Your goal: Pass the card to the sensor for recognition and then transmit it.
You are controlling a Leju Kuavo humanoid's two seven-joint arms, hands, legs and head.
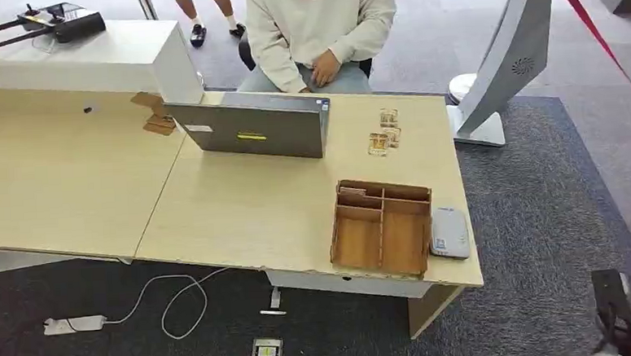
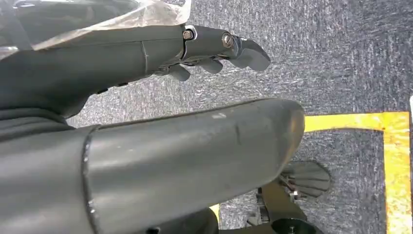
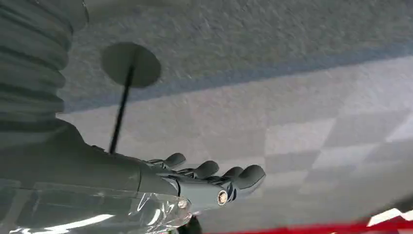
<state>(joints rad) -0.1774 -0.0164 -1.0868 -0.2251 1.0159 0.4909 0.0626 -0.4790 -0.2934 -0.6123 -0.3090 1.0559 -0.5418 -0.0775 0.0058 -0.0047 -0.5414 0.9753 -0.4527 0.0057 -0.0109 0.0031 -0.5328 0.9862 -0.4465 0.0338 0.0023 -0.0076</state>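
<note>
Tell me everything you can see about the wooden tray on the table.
The wooden tray looks like thin brown plywood: a shallow open box split by dividers into several compartments, all apparently empty except the small back-left one, which seems to hold cards. It lies flat near the table's front right corner. A small grey device lies close beside its right wall; contact is unclear. Neither hand is near it.

Even, bright indoor light; soft shadows; slight blur in both wrist views.

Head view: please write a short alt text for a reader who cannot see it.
A light wooden desk holds an open grey laptop, a wooden divided tray beside a small grey device, and some small cards. A person in a cream sweatshirt sits behind it.
</note>
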